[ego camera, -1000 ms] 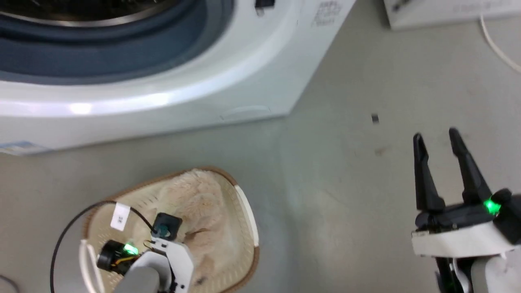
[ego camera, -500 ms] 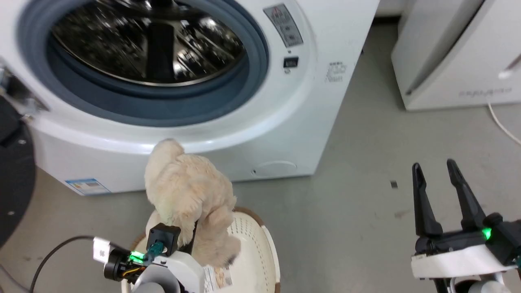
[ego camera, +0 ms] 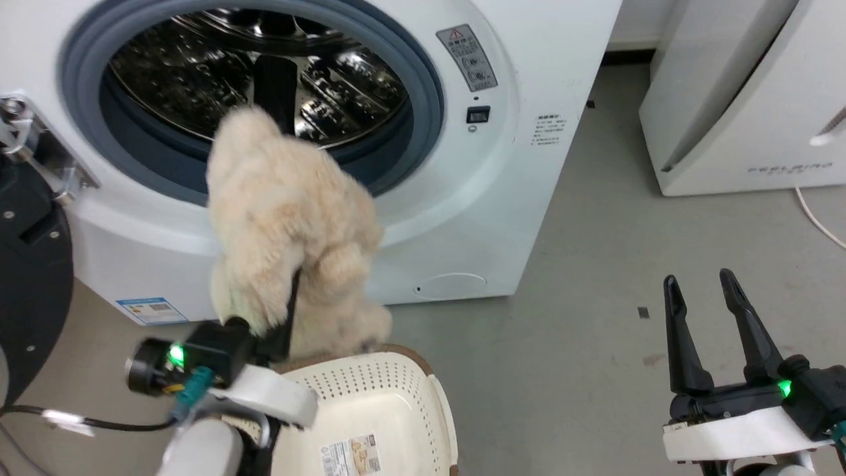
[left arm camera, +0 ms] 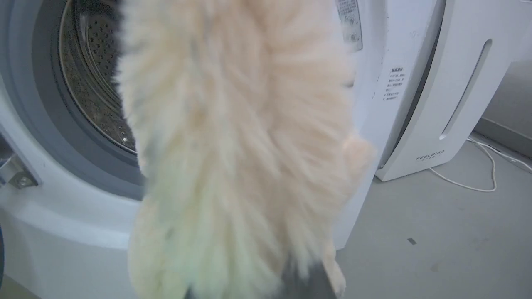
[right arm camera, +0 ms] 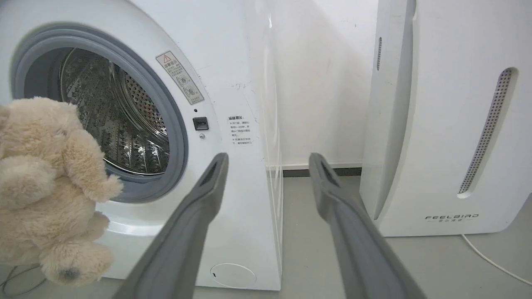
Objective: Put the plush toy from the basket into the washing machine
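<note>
Laundry area, washing machine [ego camera: 509,211], grey floor [ego camera: 581,330]

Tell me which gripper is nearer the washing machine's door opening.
Left. The left gripper holds the plush toy up right before the opening of the washing machine; the right gripper hangs open off to the machine's right, over the floor.

A: What colour is the plush toy [ego camera: 284,218]?
B: Beige-cream. The washing machine [ego camera: 502,198] is white, with a grey seal [ego camera: 426,86] and a shiny steel drum [ego camera: 192,73] dotted with holes.
A: And the basket [ego camera: 370,403]?
B: Cream, perforated, with a brown rim [ego camera: 396,348].
</note>
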